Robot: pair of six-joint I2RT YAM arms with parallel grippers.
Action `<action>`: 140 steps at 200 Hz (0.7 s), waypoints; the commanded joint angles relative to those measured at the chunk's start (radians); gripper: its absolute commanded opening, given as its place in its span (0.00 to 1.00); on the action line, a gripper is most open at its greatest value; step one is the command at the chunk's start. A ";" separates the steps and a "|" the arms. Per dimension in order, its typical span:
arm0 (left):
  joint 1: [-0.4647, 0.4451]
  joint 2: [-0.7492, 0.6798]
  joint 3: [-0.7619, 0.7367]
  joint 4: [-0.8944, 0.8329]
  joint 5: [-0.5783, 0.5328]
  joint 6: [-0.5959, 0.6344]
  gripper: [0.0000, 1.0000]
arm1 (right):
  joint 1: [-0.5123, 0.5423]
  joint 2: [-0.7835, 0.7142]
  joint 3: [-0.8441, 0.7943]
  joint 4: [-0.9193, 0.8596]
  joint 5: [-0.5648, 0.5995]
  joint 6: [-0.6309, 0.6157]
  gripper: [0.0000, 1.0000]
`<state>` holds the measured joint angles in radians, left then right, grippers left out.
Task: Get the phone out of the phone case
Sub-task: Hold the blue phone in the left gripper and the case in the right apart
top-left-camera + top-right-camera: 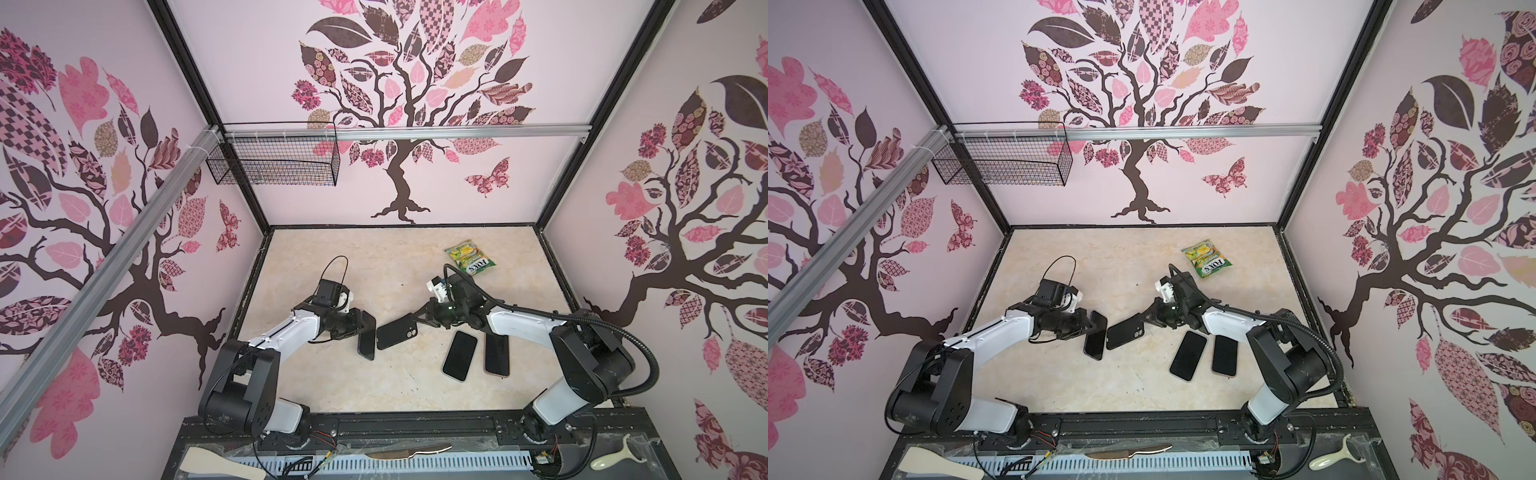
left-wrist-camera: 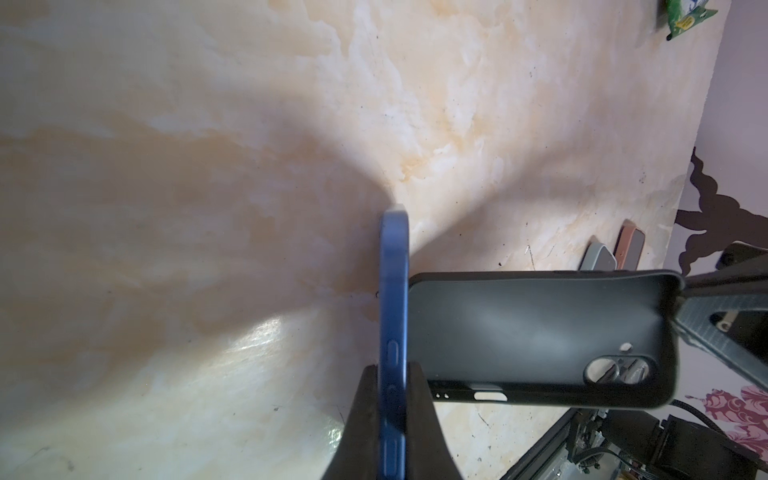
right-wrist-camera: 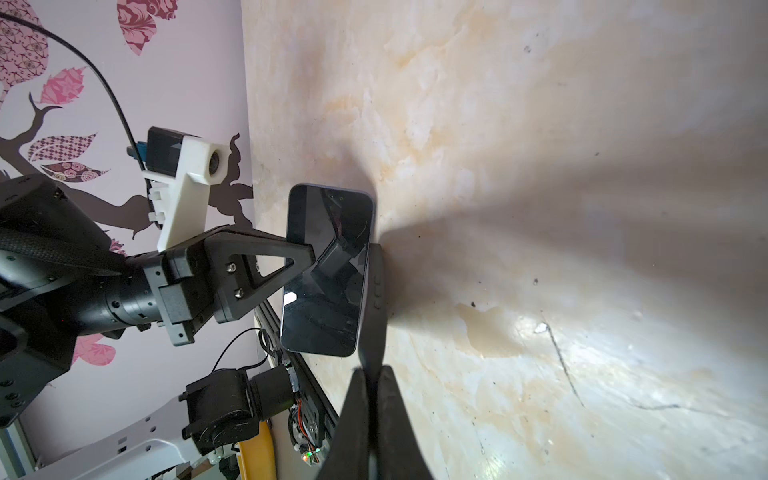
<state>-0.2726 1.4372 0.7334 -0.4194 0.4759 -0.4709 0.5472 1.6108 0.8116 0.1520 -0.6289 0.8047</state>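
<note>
Left gripper [image 2: 394, 376] clamped across the phone [image 2: 394, 291] faces. Phone stands on edge left of centre, long axis near-to-far. Right gripper [image 1: 417, 319] pinches the emptied phone case [image 1: 397, 332] rim, case end just beside phone (contact unclear). Next: left gripper lets go of the phone.

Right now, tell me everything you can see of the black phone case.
The phone case is black, matte and soft-looking, and empty: its bare inner face shows, with an oval camera cutout and small port slots along one rim. The shut right gripper pinches the rim at its camera end, seemingly holding it off the table. Its other end sits right beside the blue phone clamped in the left gripper; whether they touch cannot be told.
</note>
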 commanded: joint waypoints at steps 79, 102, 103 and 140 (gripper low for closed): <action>0.010 -0.006 -0.051 0.043 -0.059 -0.036 0.00 | -0.003 0.030 0.008 -0.004 0.040 0.015 0.00; 0.010 -0.013 -0.070 0.064 -0.055 -0.046 0.00 | -0.002 0.036 -0.001 0.021 0.028 0.031 0.00; 0.010 -0.012 -0.071 0.065 -0.055 -0.046 0.00 | -0.002 0.036 -0.001 0.022 0.027 0.031 0.00; 0.010 -0.008 -0.069 0.057 -0.057 -0.040 0.00 | -0.001 0.044 -0.003 0.030 0.021 0.034 0.00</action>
<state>-0.2680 1.4265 0.6914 -0.3363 0.4538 -0.4980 0.5472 1.6299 0.8104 0.1741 -0.6060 0.8310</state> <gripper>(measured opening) 0.088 0.065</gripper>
